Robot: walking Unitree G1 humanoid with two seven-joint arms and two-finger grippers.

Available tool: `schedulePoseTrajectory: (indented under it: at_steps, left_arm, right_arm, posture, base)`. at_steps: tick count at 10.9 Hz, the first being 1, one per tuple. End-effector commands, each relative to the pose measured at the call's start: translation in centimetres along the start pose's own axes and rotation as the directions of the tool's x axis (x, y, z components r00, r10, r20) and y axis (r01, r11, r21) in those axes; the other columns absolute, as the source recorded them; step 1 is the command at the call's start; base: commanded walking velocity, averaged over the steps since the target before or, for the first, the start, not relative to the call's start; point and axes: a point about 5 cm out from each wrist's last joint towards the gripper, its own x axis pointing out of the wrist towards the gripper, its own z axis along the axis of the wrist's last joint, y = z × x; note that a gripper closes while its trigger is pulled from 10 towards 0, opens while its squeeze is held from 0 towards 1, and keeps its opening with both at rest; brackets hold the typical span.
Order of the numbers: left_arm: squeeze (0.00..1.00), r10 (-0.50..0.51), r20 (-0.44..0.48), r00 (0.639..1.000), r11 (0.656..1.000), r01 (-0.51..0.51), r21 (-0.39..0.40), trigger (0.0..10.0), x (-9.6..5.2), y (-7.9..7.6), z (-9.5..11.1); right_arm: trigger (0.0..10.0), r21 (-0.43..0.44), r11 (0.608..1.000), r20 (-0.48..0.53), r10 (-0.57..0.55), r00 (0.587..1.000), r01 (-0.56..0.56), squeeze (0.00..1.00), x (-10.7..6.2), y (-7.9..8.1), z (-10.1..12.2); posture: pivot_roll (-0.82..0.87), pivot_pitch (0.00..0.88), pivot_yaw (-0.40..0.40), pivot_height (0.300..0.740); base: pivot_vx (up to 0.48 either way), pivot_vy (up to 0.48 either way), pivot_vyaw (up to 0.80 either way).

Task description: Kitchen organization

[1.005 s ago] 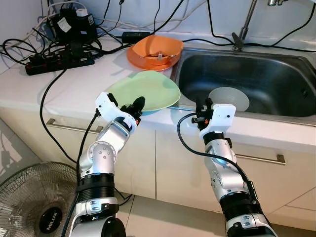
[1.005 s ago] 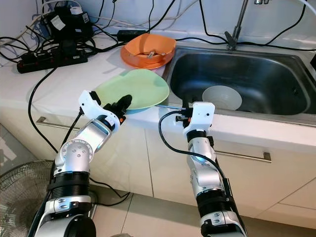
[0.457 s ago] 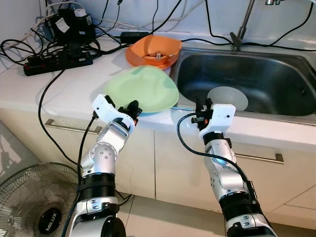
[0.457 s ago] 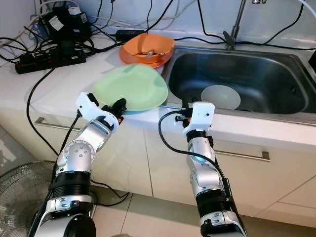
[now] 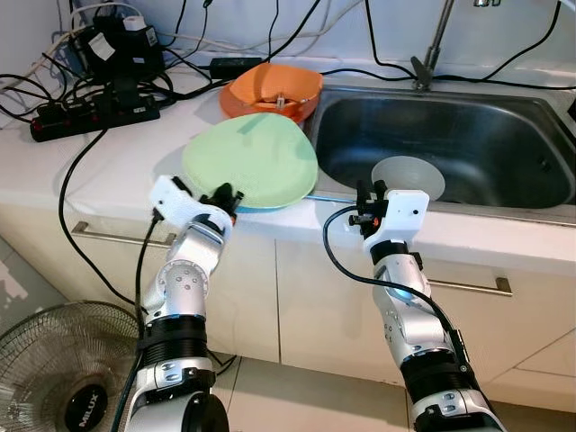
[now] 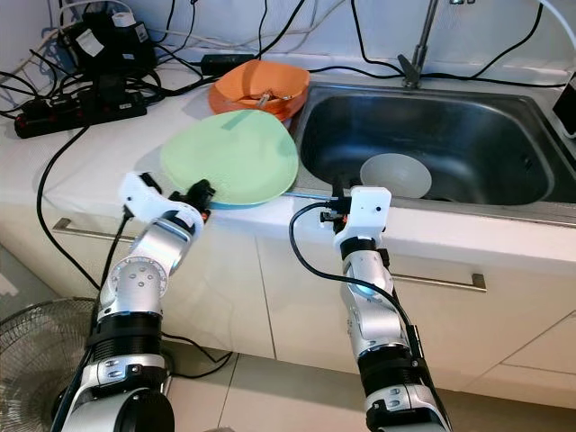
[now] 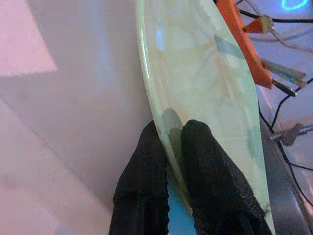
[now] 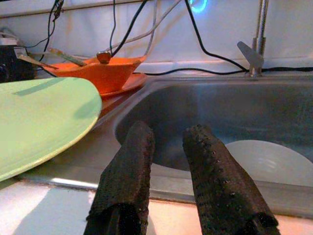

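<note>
faucet top cut off, fan partly cropped

— What did the kitchen look like?
— A white counter ran along a pale wall, with a steel sink set into it.
— And below?
— Cream cabinet doors with metal bar handles stood over a light tiled floor, where a fan sat.

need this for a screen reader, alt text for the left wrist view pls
The left gripper pinches the rim of a pale green plate between its two black fingers, the plate tilted above a white counter. An orange dish and black cables lie beyond it.
</note>
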Motion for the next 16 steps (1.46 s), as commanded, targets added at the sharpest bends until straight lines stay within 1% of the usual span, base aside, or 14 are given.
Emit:
schedulePoseTrajectory:
  at_steps: [1, 3, 5, 6, 7, 8, 10, 11, 13, 14, 15, 16]
  left_arm:
    - [0.00, 0.121, -0.095, 0.988, 0.993, -0.122, -0.001, 0.0, -0.1, 1.5, -2.7]
    - [0.00, 0.162, -0.076, 0.984, 0.986, -0.164, -0.010, 0.0, -0.7, 2.2, -2.8]
    - [0.00, 0.161, 0.023, 0.987, 0.985, -0.162, 0.054, 0.0, -1.5, 2.5, -1.8]
    - [0.00, 0.157, 0.082, 0.984, 0.988, -0.157, -0.003, 6.8, -1.5, 2.5, -1.5]
    - [0.00, 0.160, 0.106, 0.981, 0.987, -0.160, -0.008, 9.5, -1.8, 2.8, -1.0]
    - [0.00, 0.161, 0.187, 0.969, 0.987, -0.155, -0.048, 10.0, -2.6, 3.1, 0.3]
    - [0.00, 0.150, 0.303, 0.941, 0.988, -0.128, -0.090, 10.0, -3.1, 2.8, 1.8]
    - [0.00, 0.144, 0.379, 0.914, 0.987, -0.105, -0.120, 10.0, -3.6, 2.5, 2.7]
    - [0.00, 0.086, 0.430, 0.899, 0.990, -0.028, -0.140, 10.0, -4.1, 1.9, 3.4]
    - [0.00, 0.001, 0.463, 0.886, 0.988, 0.072, -0.140, 10.0, -4.2, 0.6, 3.8]
    - [0.00, -0.036, 0.476, 0.879, 0.985, 0.113, -0.133, 10.0, -4.3, 0.0, 4.0]
    - [0.00, -0.052, 0.482, 0.874, 0.982, 0.132, -0.133, 10.0, -4.3, -0.3, 4.2]
  right_arm:
    - [10.0, -0.003, 1.000, -0.005, 0.012, 1.000, -0.012, 0.00, 0.1, 0.3, 0.1]
    - [10.0, -0.002, 1.000, -0.008, 0.017, 1.000, -0.017, 0.00, 0.1, 0.4, 0.0]
    - [10.0, -0.002, 1.000, -0.012, 0.025, 1.000, -0.025, 0.00, 0.2, 0.5, 0.0]
    - [10.0, -0.002, 1.000, -0.014, 0.029, 0.999, -0.029, 0.00, 0.2, 0.6, -0.1]
    - [10.0, -0.002, 1.000, -0.015, 0.031, 0.999, -0.031, 0.00, 0.3, 0.6, -0.1]
    - [10.0, 0.000, 0.999, -0.014, 0.037, 0.999, -0.037, 0.00, 0.4, 0.8, -0.1]
    - [10.0, -0.002, 0.999, -0.013, 0.044, 0.999, -0.044, 0.00, 0.5, 0.8, 0.0]
    - [10.0, -0.003, 0.999, -0.013, 0.045, 0.999, -0.045, 0.00, 0.6, 0.8, 0.0]
    - [10.0, -0.004, 0.999, -0.015, 0.046, 0.999, -0.046, 0.00, 0.6, 0.8, 0.0]
    - [10.0, -0.003, 0.999, -0.015, 0.045, 0.999, -0.045, 0.00, 0.6, 0.8, 0.0]
    - [10.0, -0.004, 0.999, -0.015, 0.043, 0.999, -0.043, 0.00, 0.7, 0.7, 0.0]
    - [10.0, -0.003, 0.999, -0.014, 0.042, 0.999, -0.042, 0.00, 0.7, 0.7, 0.0]
  posture:
    - [0.08, 0.000, 0.058, 0.740]
    - [0.08, 0.000, 0.058, 0.740]
    - [0.09, 0.000, 0.056, 0.740]
    - [0.10, 0.000, 0.055, 0.740]
    - [0.10, 0.000, 0.053, 0.740]
    - [0.10, 0.000, 0.051, 0.740]
    - [0.11, 0.000, 0.043, 0.740]
    - [0.11, 0.000, 0.037, 0.740]
    - [0.11, 0.000, 0.035, 0.740]
    - [0.11, 0.000, 0.034, 0.740]
    - [0.11, 0.000, 0.035, 0.740]
    - [0.11, 0.000, 0.035, 0.740]
  base:
    - [0.000, 0.000, 0.00]
    - [0.000, 0.000, 0.00]
    - [0.000, 0.000, 0.00]
    - [0.000, 0.000, 0.00]
    - [0.000, 0.000, 0.00]
    - [0.000, 0.000, 0.00]
    - [0.000, 0.000, 0.00]
    - [0.000, 0.000, 0.00]
    - [0.000, 0.000, 0.00]
    - [0.000, 0.000, 0.00]
    - [0.000, 0.000, 0.00]
    - [0.000, 0.000, 0.00]
